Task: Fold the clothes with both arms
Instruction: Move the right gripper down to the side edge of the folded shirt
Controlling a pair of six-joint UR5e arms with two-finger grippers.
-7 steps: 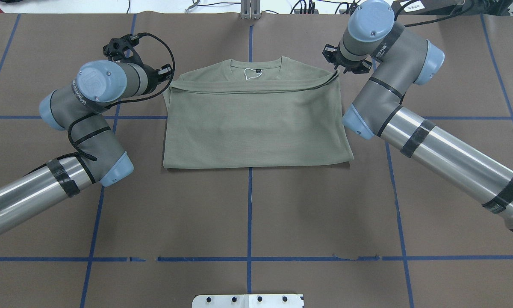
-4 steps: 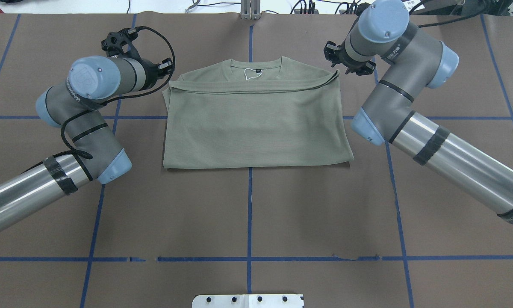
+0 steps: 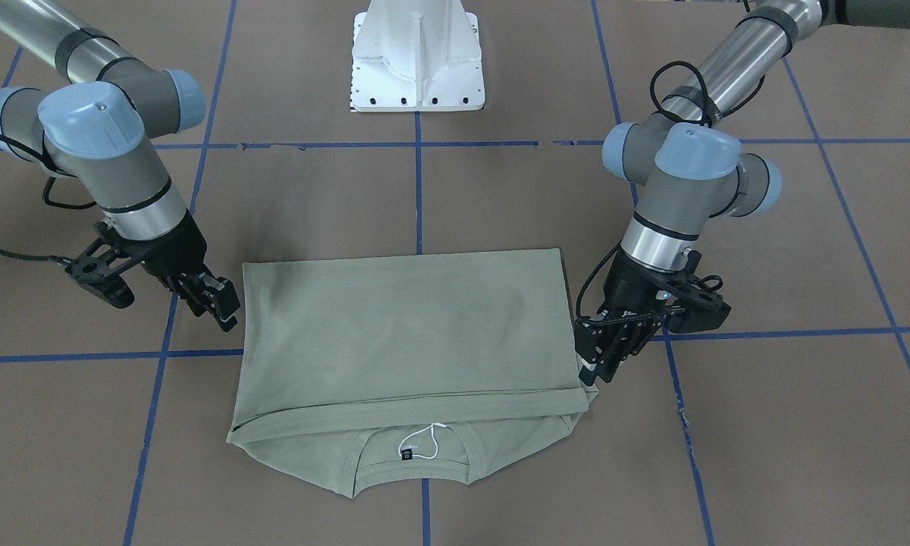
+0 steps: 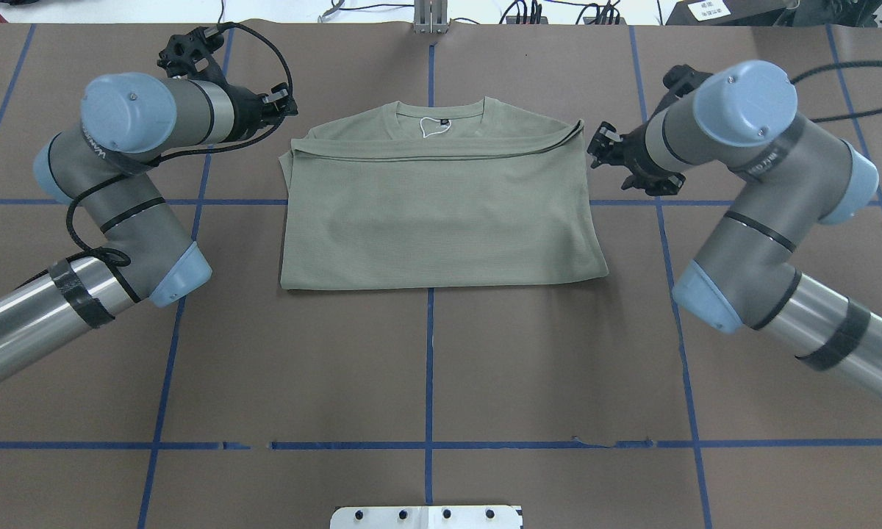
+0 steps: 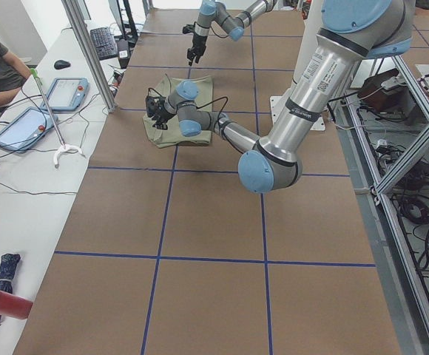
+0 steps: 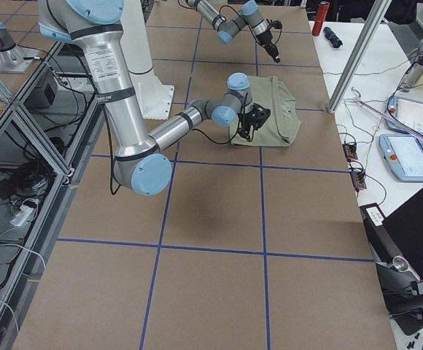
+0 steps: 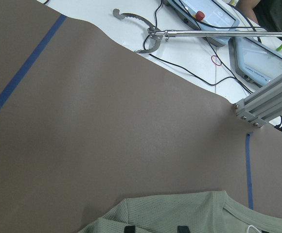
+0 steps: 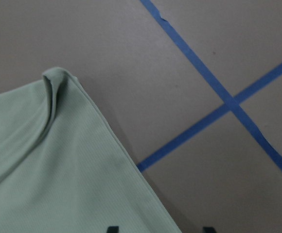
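sage-green long-sleeved knit shirt (image 4: 441, 220) lies flat mid-table on the brown paper-covered table top (image 4: 426, 367). it is doubled over, with the hem edge up just short of the round neck. neck points to the far side, away from the robot's base. white string tag (image 4: 432, 126) shows inside it. sleeves not in sight; i take them as tucked under.

long axis of the folded pad runs left to right, so each short end faces one arm.

black two-finger left gripper (image 3: 600, 362) is at the far-left corner of the pad, pointing down. left wrist view shows its fingertips (image 7: 182, 228) set apart, cloth below them, nothing between. open and empty. cannot tell if it touches the cloth.

black two-finger right gripper (image 3: 214, 303) is just beside the right short edge, a little nearer than the far-right corner. right wrist view shows its fingertips (image 8: 113, 228) wide apart, one over the cloth edge, the other over bare paper near the blue tape lines (image 8: 219, 104). open and empty.

judgement: the first fold looks done. what is left is likely a fold across the long axis, one short end over to the other. the shirt lies inboard of both tools, to the right of the left gripper and to the left of the right one. the left gripper looks closer in on its corner. the near corners are well apart from both. the corner in the right wrist view has a raised pucker and may slip a pinch.
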